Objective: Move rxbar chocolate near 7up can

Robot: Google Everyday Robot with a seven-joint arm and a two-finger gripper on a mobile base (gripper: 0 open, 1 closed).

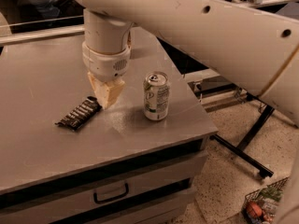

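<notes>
Hanging tip-down over the grey table [42,78], the gripper [107,97] is a cream wedge below the round white wrist housing [108,55]. Its tip is close to the tabletop, though contact with the surface cannot be made out. Whether the gripper is parted or closed cannot be told from this angle, and nothing shows clamped in it.

The rxbar chocolate [79,113] lies flat on the table just beside the gripper, on the picture's left of it and slightly nearer the camera. It is a dark wrapper with rows of pale lettering, lying at a slant, with its upper end the one closest to the gripper tip. Whether that end touches the gripper cannot be told.

The 7up can [156,97] stands upright on the other side of the gripper, to the picture's right of it and near the table's right-hand edge. Its silver top faces up and its green and white side faces the camera. The can is near the gripper but apart from it, and a strip of bare tabletop shows between the two. So the gripper sits between bar and can.

The white arm [196,27] runs from above the gripper down and across to the right of the picture. Below the gripper and towards the camera, the table front carries a drawer with a dark handle [110,193]. Far down to the right of the gripper, a basket [264,204] sits on the speckled floor [224,171]
</notes>
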